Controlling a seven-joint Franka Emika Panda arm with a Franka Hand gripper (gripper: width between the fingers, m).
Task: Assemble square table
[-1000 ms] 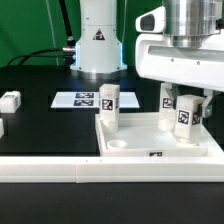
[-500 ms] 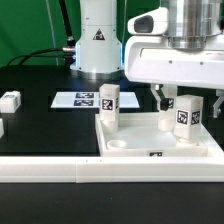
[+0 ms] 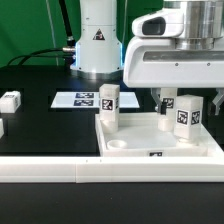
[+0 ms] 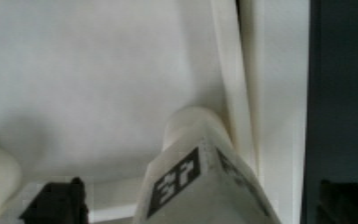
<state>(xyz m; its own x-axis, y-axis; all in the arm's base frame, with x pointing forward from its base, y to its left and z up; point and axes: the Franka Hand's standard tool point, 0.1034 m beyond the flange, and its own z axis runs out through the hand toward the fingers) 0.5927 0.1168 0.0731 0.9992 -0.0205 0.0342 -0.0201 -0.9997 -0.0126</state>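
Only the exterior view shows the whole layout. Nearest, a long white rail (image 3: 60,172) runs along the six o'clock edge of the black surface (image 3: 40,125). Just behind it lies the square table's tabletop (image 3: 145,135), white with a raised rim, a round corner hole and a small tag on its near wall. It sits toward four o'clock in that view. One tagged leg (image 3: 108,103) stands upright at the tabletop's ten o'clock corner. A second tagged leg (image 3: 187,115) stands upright near its four o'clock corner, under the pincer (image 3: 186,103). A loose leg block (image 3: 10,100) lies well apart at nine o'clock on the surface. Farther back are the marker board (image 3: 85,99) and the arm's base (image 3: 97,40). The wrist view shows only part of this. What it adds is a close look down at the second leg (image 4: 197,170), which stands just beside the tabletop's rim (image 4: 234,60) with the dark surface beyond. The pincer's (image 4: 202,200) two dark fingertips (image 4: 60,200) are spread wide on either side of this leg. A gap shows on each side, so it grips nothing.
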